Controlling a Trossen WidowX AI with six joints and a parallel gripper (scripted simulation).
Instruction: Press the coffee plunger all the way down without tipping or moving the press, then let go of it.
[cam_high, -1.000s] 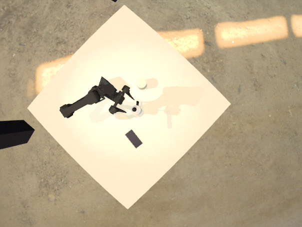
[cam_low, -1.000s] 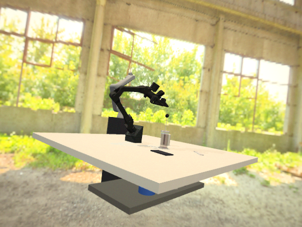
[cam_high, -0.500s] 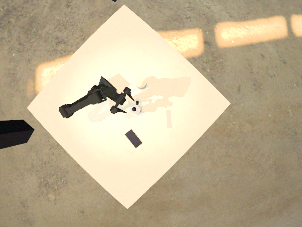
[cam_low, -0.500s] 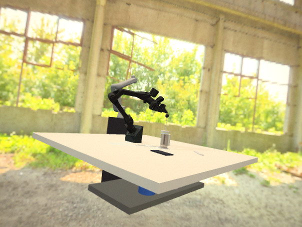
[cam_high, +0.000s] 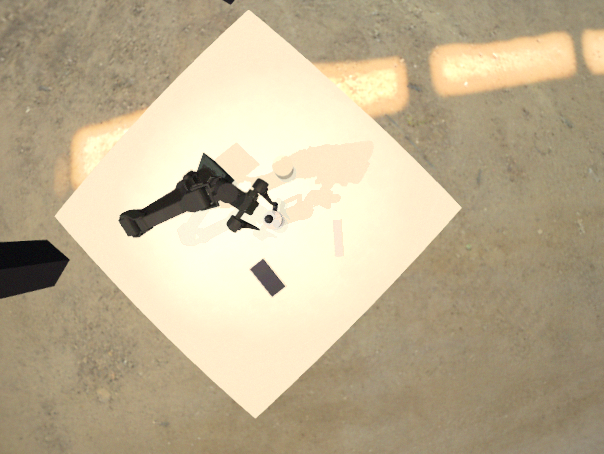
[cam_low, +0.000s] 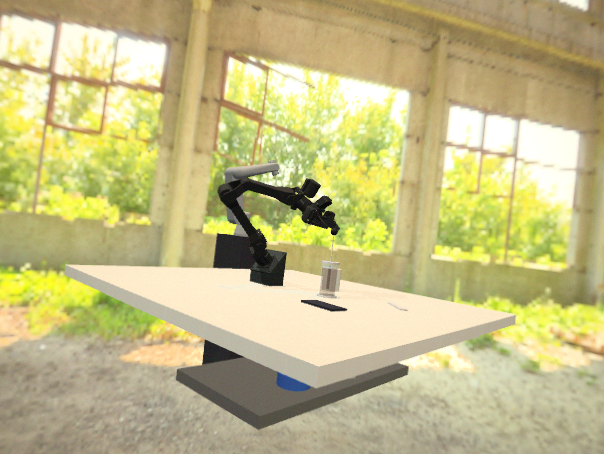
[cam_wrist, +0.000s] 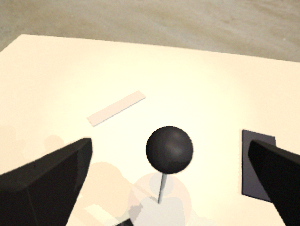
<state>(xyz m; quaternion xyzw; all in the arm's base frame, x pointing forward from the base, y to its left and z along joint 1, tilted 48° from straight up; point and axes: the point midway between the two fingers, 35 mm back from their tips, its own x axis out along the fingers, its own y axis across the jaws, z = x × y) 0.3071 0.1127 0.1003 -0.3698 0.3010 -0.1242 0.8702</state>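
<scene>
Pincer (cam_wrist: 170, 165) fully open, holding nothing; fingers well apart to either side of knob (cam_wrist: 169, 149). Knob sits between fingers, touching neither. Rod (cam_wrist: 161, 188) runs down from knob to press (cam_low: 330, 278), directly below pincer. Press upright on counter (cam_low: 260, 320), plunger raised. Dark slab (cam_high: 267, 277) lies flat on counter, off to one side of pincer. Pale strip (cam_wrist: 116, 108) lies flat beyond knob. Small pale cylinder (cam_high: 284, 170) stands near, on other side.
</scene>
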